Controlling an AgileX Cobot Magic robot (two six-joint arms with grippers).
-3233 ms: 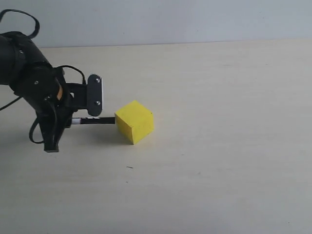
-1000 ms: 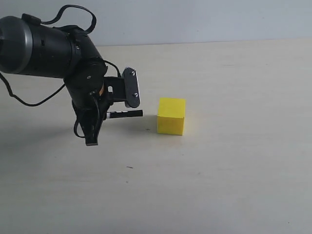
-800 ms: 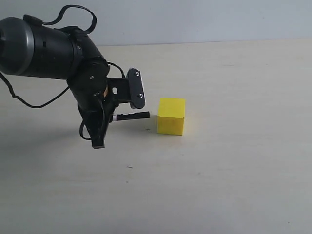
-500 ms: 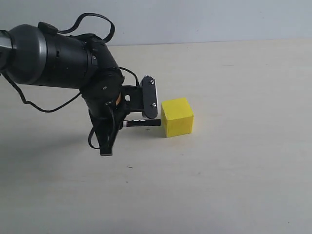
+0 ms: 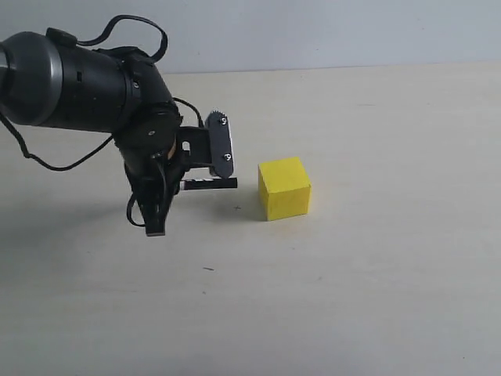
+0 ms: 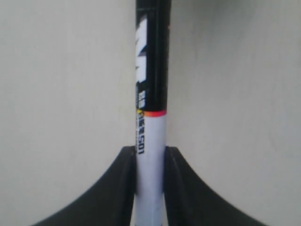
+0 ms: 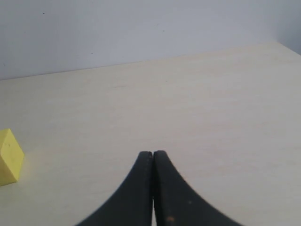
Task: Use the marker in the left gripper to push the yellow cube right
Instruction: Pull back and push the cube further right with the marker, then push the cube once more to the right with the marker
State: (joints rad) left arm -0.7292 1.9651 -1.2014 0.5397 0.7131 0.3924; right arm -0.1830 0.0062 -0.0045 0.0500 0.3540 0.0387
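Since half a second ago the left end effector (image 6: 150, 159) has backed off from the yellow cube (image 5: 284, 188), so the marker (image 5: 211, 183) tip that was against the cube now sits apart from it on its left side in the exterior view. The cube has not budged in that half second. It rests on the table (image 5: 376, 274), turned only a bit, so a flat side faces roughly the camera. The left end effector is clamped on the marker's white barrel, just below the red band, black cap pointing at the cube. The right end effector (image 7: 153, 157) has its fingers pressed together on nothing, well away from the cube. My read is that the cube is light and rigid, and on this smooth table it looks likely to slide and also twist, so aim for the middle of its left face, low down, not the corner. The marker is stiff but slim and round, so it could slip or swivel in the fingers if you load it sideways. You can't see the marker tip or the cube in the left wrist view. The arm body hides the grip in the exterior view. Tip height above the table is hard to judge. The right wrist view cuts the cube off at the frame edge.
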